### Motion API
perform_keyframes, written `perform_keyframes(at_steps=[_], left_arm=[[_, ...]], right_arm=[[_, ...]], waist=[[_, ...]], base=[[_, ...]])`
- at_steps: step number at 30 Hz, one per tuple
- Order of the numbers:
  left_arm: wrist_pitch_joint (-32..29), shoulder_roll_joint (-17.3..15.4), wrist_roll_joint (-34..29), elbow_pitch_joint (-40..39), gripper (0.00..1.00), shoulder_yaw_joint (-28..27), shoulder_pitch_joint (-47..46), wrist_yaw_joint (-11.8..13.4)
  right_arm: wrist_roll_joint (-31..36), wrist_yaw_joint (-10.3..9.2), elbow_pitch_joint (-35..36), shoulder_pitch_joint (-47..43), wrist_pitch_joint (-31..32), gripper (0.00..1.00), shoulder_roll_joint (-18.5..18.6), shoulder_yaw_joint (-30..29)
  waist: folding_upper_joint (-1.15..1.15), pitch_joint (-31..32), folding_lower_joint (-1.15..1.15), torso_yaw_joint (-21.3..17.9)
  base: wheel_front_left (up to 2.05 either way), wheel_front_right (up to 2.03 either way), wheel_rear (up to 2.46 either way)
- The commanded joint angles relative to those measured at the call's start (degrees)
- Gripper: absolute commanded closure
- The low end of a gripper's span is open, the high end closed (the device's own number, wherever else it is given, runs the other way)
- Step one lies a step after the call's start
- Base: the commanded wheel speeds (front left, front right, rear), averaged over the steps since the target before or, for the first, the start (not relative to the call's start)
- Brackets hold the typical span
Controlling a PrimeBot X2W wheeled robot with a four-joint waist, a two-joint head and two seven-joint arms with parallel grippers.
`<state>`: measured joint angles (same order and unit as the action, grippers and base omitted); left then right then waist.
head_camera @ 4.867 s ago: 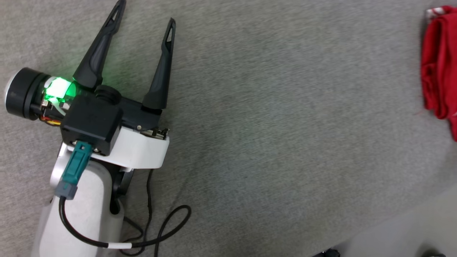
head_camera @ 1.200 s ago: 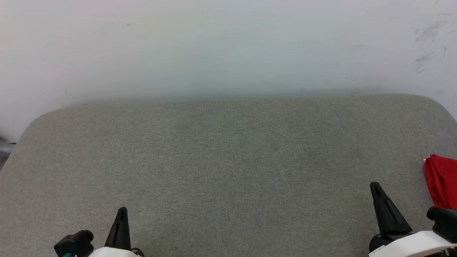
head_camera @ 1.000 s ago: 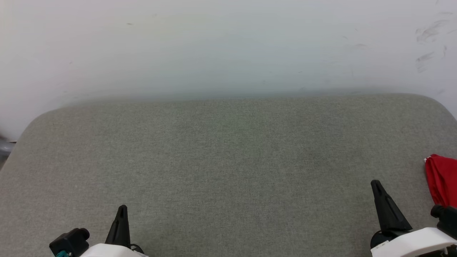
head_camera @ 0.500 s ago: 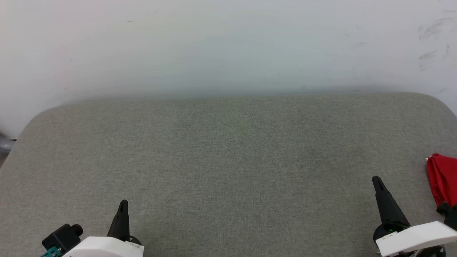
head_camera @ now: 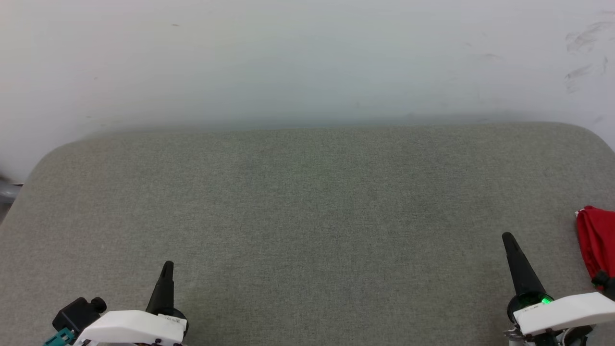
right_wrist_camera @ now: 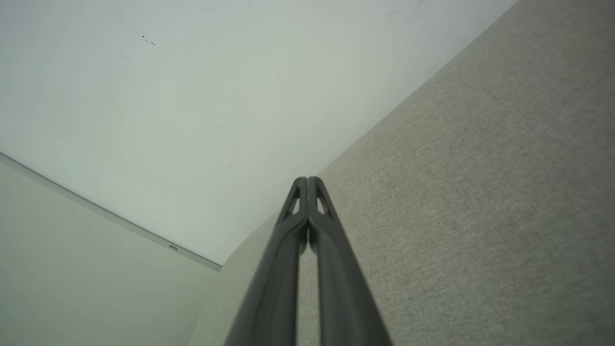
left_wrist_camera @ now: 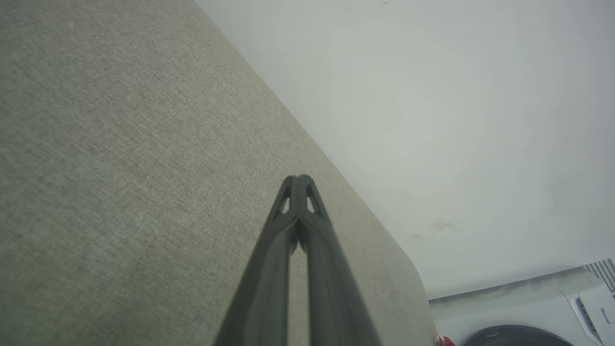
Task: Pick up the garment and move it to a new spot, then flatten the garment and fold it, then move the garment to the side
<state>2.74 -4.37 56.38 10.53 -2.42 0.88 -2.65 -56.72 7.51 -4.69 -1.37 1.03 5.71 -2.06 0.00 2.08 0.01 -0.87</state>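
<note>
The garment (head_camera: 598, 245) is a bunched red heap at the far right edge of the head view, lying on the grey padded surface (head_camera: 307, 216); most of it is cut off by the frame. A tiny red scrap of the garment (left_wrist_camera: 444, 341) peeks in at the bottom of the left wrist view. My right gripper (head_camera: 509, 240) stands at the lower right, a short way left of the garment, shut with nothing in it. My left gripper (head_camera: 166, 267) stands at the lower left, shut and empty. Both wrist views show the fingertips pressed together, left gripper (left_wrist_camera: 298, 179) and right gripper (right_wrist_camera: 307, 179).
A white wall (head_camera: 307, 57) rises behind the surface's rounded far edge. A white appliance with a dark round door (left_wrist_camera: 528, 327) sits beyond the surface's corner in the left wrist view. The grey surface stretches bare between the two grippers.
Since the oldest frame the head camera has swung to face the wall, and my left gripper has gone from open to shut. Over the last second the view has drifted slightly; both grippers stay shut.
</note>
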Motion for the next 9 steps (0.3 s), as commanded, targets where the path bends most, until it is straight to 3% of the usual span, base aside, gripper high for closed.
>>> perform_keyframes(at_steps=[1,9], left_arm=[[-0.5,0.1,2.1,-0.2,1.0,-0.5,-1.6,-0.6],[-1.8,0.3,7.0,0.3,1.0,-1.0,-2.4,-1.2]], right_arm=[[-2.2,-0.01,0.0,1.8,0.2,1.0,-0.1,-0.3],[-7.4,-0.01,-1.4,2.7,0.8,1.0,-0.3,-0.7]], waist=[[0.0,-0.1,-0.01,0.0],[0.0,-0.3,-0.01,0.1]], base=[[0.0,0.0,0.0],[0.0,0.0,0.0]])
